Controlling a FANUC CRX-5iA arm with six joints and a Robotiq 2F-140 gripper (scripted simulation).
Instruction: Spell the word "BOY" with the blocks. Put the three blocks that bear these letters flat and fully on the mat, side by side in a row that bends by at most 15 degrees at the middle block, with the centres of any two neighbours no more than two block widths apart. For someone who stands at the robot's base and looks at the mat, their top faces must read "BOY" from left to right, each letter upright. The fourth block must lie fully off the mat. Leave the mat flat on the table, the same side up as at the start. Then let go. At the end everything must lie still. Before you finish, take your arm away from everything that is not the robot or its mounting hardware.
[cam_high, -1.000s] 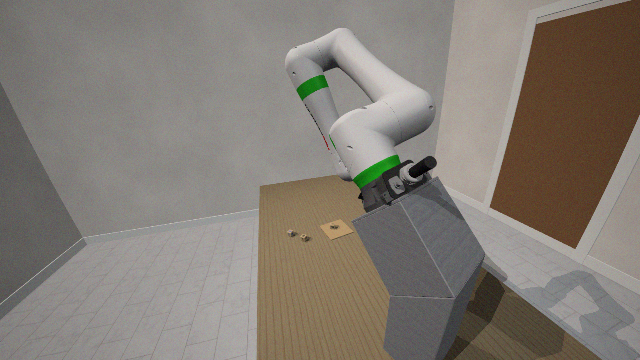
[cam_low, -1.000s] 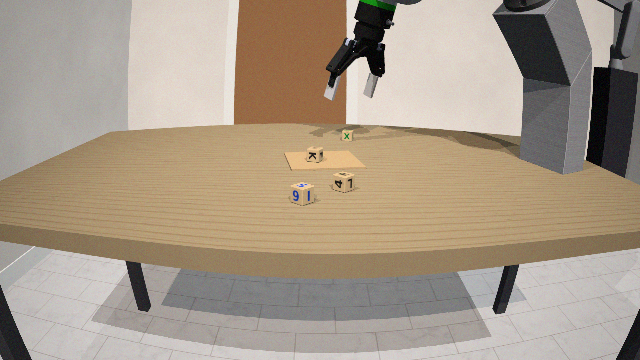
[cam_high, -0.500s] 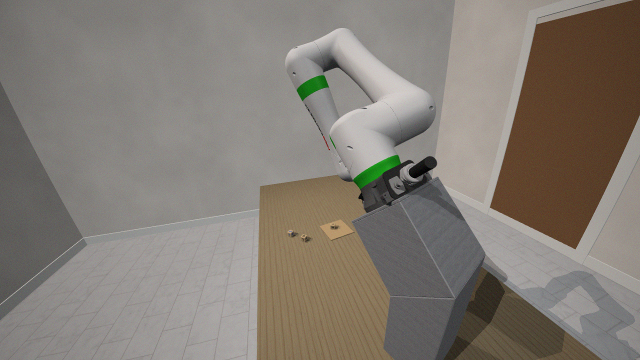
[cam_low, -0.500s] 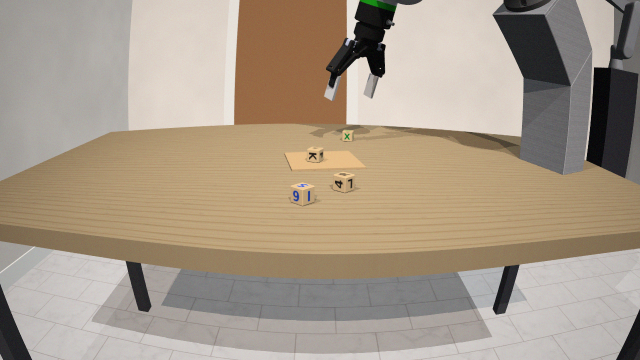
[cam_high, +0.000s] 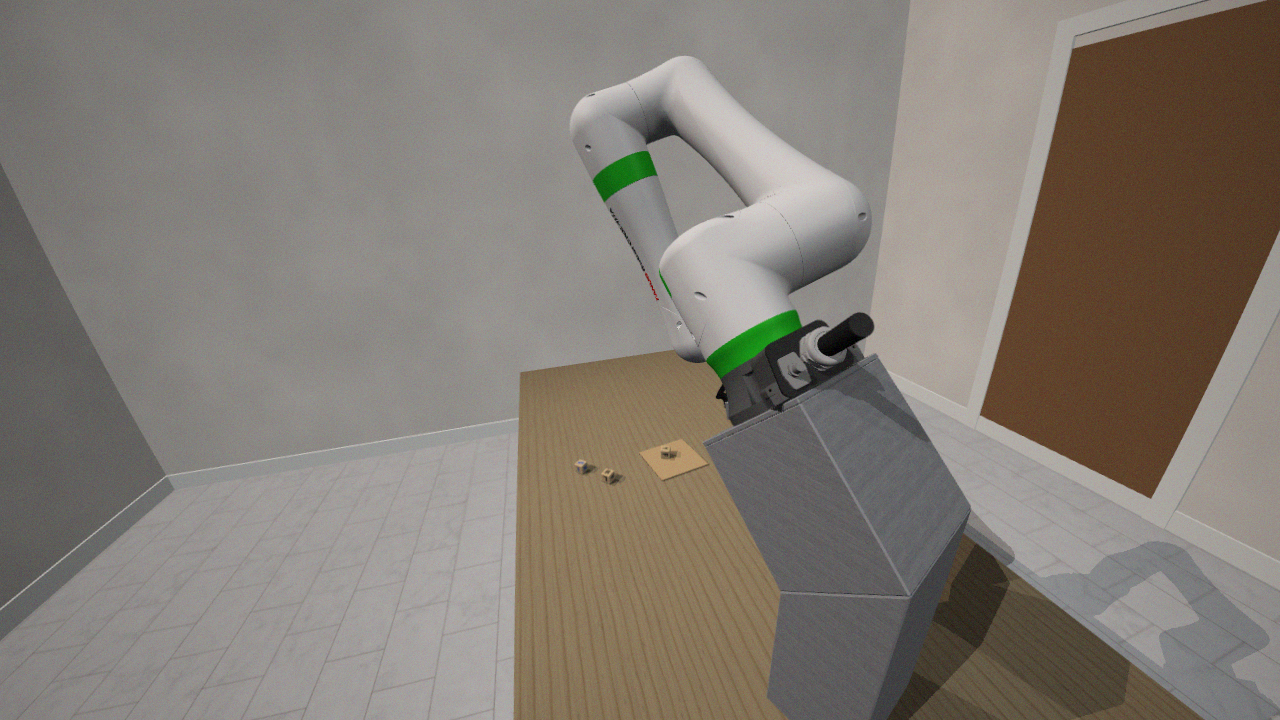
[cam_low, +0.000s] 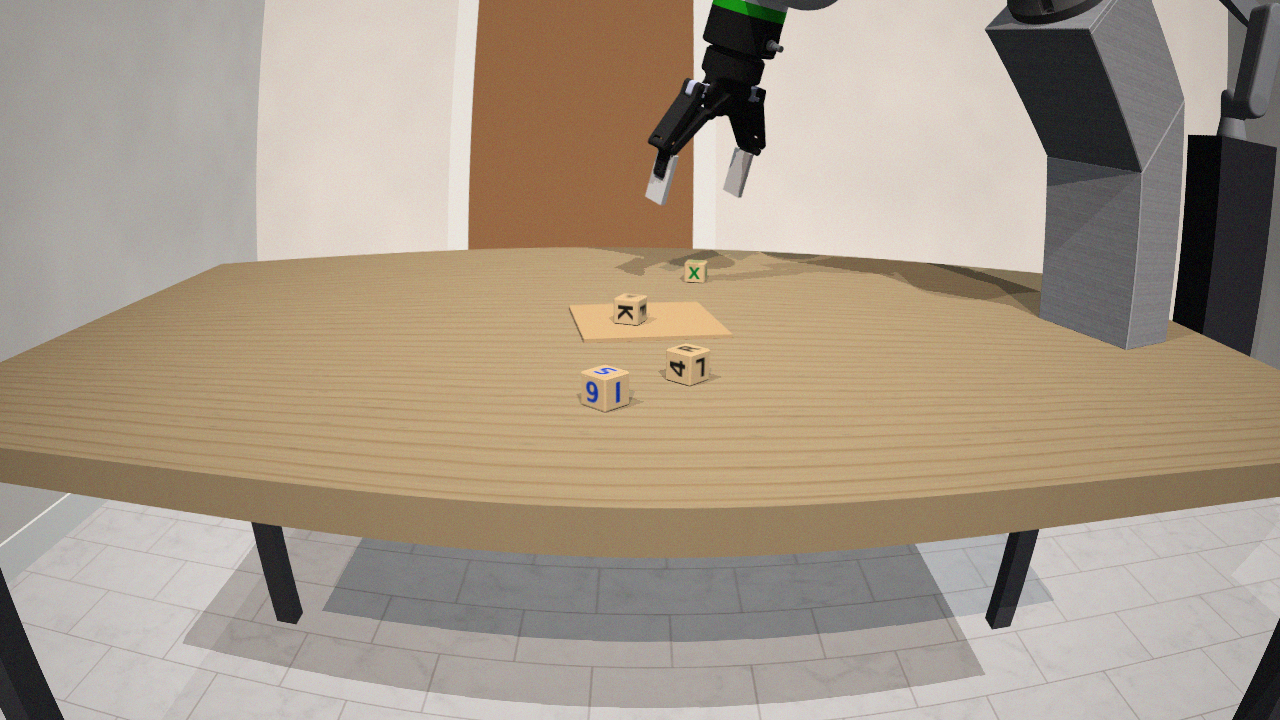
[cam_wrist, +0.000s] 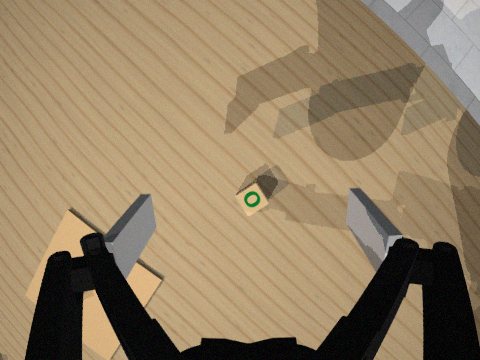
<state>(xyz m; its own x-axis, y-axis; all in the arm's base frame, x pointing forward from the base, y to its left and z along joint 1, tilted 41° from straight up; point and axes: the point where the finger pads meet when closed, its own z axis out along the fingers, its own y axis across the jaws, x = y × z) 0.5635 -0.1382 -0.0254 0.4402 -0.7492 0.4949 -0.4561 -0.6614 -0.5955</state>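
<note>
With the pincer (cam_low: 699, 186) (cam_wrist: 249, 209) fully open and empty, the green-lettered block (cam_low: 694, 272) (cam_wrist: 252, 199), near the middle of the wrist frame, is best approached straight down, its upright faces squared between the fingers before closing.
</note>
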